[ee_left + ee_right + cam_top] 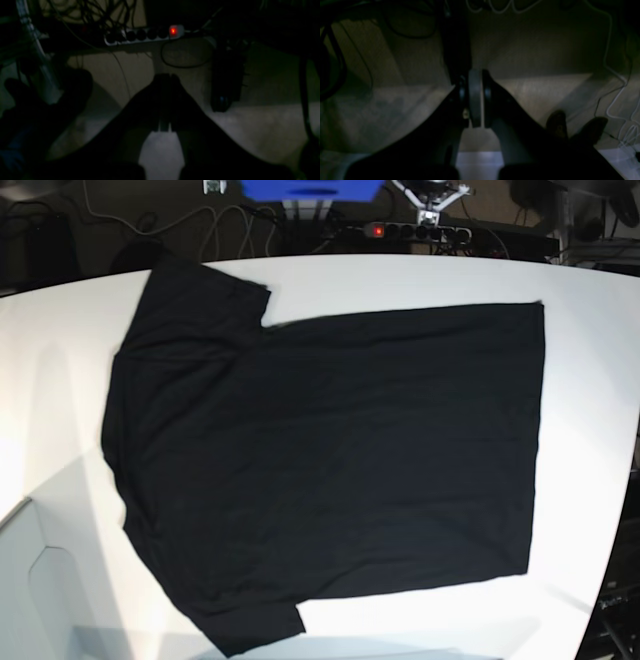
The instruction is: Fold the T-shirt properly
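Note:
The black T-shirt (330, 460) lies spread flat on the white table (590, 290) in the base view. Its neck end is at the left and its hem at the right. One sleeve (215, 290) points to the far edge, the other sleeve (250, 625) to the near edge. Parts of both arms show at the top edge of the base view. In the left wrist view my left gripper (166, 77) is dark, its fingers together, nothing in it. In the right wrist view my right gripper (475, 75) also looks shut and empty. Both wrist views are dim and show floor, not the shirt.
A power strip with a red light (377, 229) lies behind the table; it also shows in the left wrist view (172, 31) among cables. A blue object (310, 188) stands at the far edge. White cables (620, 100) lie at the right of the right wrist view.

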Available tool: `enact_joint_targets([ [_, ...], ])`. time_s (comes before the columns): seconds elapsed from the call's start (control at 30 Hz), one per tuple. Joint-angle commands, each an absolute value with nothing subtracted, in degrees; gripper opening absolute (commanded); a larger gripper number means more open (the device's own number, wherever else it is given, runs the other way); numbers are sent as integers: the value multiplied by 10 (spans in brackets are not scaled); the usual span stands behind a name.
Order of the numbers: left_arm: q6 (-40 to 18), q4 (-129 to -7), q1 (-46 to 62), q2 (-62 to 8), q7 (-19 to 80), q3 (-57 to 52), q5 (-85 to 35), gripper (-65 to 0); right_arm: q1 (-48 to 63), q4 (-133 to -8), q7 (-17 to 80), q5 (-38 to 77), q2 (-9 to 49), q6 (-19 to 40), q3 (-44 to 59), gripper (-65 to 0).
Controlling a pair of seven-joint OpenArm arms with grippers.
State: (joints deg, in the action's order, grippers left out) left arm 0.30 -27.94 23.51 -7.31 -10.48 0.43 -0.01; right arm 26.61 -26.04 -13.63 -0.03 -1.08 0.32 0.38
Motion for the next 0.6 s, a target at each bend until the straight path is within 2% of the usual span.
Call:
enact_joint_targets([
  [0.0,2,-302,261,-81,-113,4,0,-650,291,-276,-148,-1,-12,-3,6,-650],
  [0.27,2,-469,366,-107,-116,1,0,-650,419,-476,-153,-1,-11,-3,6,-650],
  [0.57,2,-695,489,-156,-114,0,0,-650,597,-819,-149,-1,-10,-3,55,-650],
])
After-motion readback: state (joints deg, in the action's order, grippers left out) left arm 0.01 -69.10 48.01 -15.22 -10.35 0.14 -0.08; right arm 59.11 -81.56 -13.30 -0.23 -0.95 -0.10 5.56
